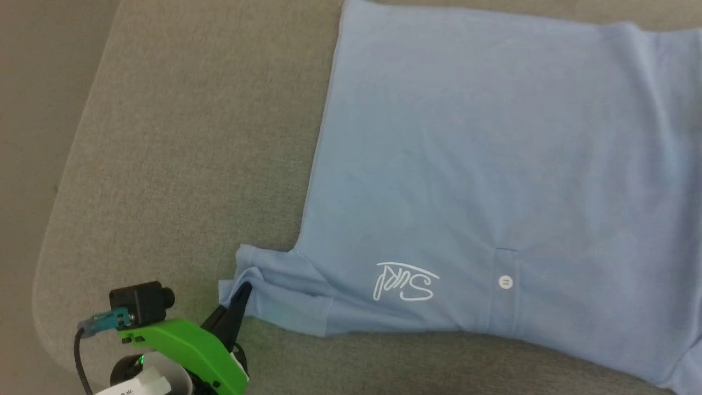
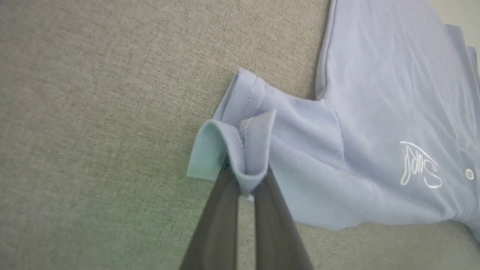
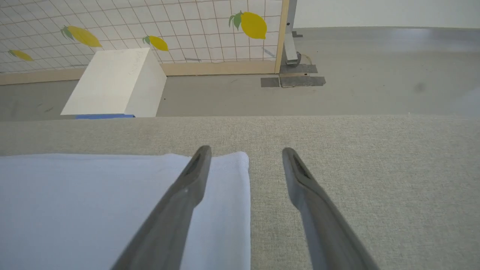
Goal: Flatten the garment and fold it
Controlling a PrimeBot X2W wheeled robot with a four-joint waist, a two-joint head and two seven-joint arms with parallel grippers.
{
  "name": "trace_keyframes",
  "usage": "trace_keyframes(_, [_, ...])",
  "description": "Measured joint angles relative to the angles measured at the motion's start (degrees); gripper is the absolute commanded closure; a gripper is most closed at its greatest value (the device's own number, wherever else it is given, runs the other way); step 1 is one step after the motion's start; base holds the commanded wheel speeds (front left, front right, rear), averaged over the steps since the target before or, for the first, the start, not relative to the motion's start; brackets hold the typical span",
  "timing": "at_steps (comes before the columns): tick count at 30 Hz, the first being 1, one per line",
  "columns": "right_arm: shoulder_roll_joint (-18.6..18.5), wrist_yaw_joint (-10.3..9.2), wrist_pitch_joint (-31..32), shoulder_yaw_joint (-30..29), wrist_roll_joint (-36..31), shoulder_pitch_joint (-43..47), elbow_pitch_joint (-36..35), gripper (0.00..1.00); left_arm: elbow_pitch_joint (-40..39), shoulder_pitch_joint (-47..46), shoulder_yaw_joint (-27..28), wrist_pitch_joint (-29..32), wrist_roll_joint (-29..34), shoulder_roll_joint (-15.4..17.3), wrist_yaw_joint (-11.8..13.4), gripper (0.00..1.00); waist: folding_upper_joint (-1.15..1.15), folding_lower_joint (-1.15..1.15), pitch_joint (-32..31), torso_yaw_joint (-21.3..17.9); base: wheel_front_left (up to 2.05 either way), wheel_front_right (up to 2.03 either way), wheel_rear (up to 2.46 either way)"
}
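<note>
I'm on the flattening step: the garment [image 1: 466, 164] lies mostly spread on the grey worktop [image 1: 192, 137], my left tool [image 2: 246, 177] pinched on its bunched sleeve cuff [image 2: 258, 127], my right tool [image 3: 245, 152] gaping empty above another corner, so next I'd draw that sleeve gently outward.

The garment [image 1: 466, 137] is soft, matt, fine-knit cloth on a coarser woven grey surface [image 1: 181, 137], with a smooth green plastic housing [image 1: 186, 343] at seven o'clock.
</note>
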Motion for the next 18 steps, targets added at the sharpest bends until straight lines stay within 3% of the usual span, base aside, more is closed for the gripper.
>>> trace_keyframes(11, [-1.82,0.0,19.34,-4.99,-8.38,-6.02,-1.77,0.0,1.88,-3.66,-0.92,-2.88,0.05,-2.54,-3.1,1.0,0.0,0.0,9.48,5.13,0.0,0.0,0.0])
trace_keyframes(13, [-1.63,0.0,22.56,-5.21,-9.79,-6.06,-3.56,0.57,1.86,-3.91,-1.02,-3.31,0.05,-2.79,-3.41,1.0,0.0,0.0,10.77,5.88,0.0,0.0,0.0])
trace_keyframes(14, [-1.68,0.0,23.88,-5.23,-10.22,-6.13,-4.68,0.73,1.83,-3.98,-1.04,-3.5,0.05,-2.9,-3.6,1.0,0.0,0.0,11.21,6.14,0.0,0.0,0.0])
trace_keyframes(16, [-1.68,0.0,25.98,-4.82,-10.92,-6.13,-7.35,1.0,1.82,-4.21,-1.13,-3.91,0.05,-3.11,-3.82,1.0,0.0,0.0,12.08,6.64,0.0,0.0,0.0])
trace_keyframes(18, [-1.62,0.01,26.33,-4.52,-11.1,-5.67,-9.45,1.0,1.87,-4.47,-1.29,-3.94,0.05,-3.3,-3.88,1.0,0.0,0.0,12.39,6.97,0.0,0.0,0.0])
